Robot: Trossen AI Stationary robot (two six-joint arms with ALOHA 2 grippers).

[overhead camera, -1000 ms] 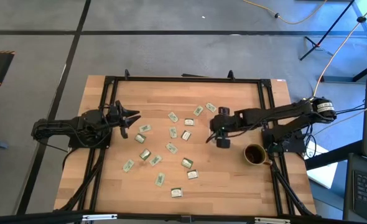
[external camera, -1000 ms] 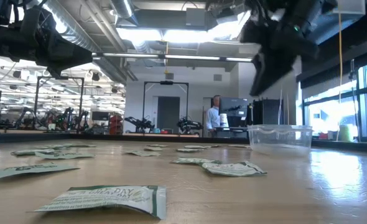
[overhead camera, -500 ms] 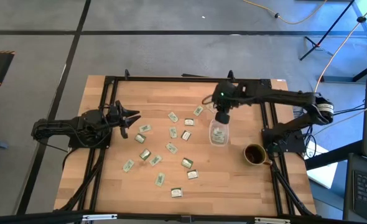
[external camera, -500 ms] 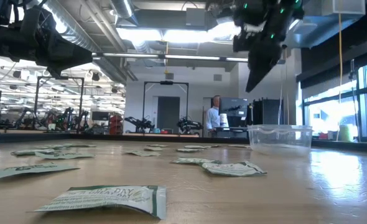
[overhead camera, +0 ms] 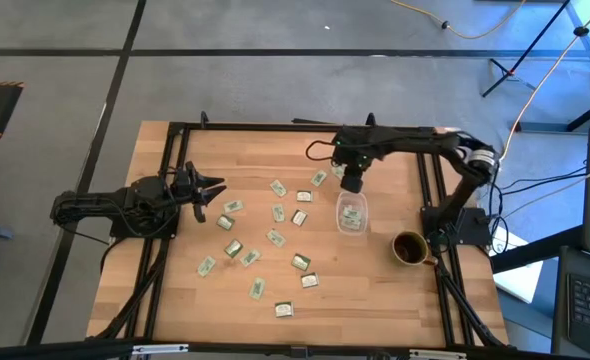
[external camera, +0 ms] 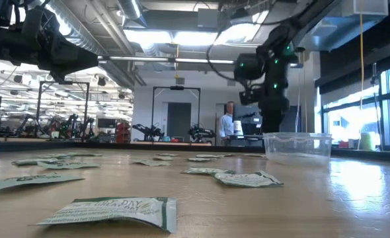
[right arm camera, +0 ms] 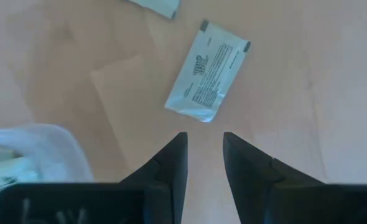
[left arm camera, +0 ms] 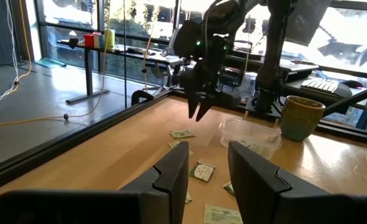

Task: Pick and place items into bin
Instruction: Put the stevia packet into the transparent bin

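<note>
Several pale green and white packets [overhead camera: 276,212] lie flat on the wooden table, left of the clear bin [overhead camera: 351,214]. The bin stands on its base and holds at least one packet [right arm camera: 3,167]. My right gripper [overhead camera: 352,181] hangs open just beyond the bin's far side, fingers pointing down. It is above bare wood, with one packet [right arm camera: 208,71] lying just ahead of its fingertips [right arm camera: 205,155]. In the low view it [external camera: 272,109] shows behind the bin [external camera: 297,147]. My left gripper [overhead camera: 211,190] waits open above the table's left side, level, aimed toward the packets [left arm camera: 208,177].
An olive mug [overhead camera: 409,247] stands right of the bin, near the table's right edge. A black frame [overhead camera: 295,127] runs around the table top. Bare wood lies along the far side and at the near left corner.
My right gripper has moved from above the bin toward the far edge, uncovering the bin, and has come down lower just past the bin's far side. Its arm has swung out along the table's far edge. The bin and the packets have stayed put.
</note>
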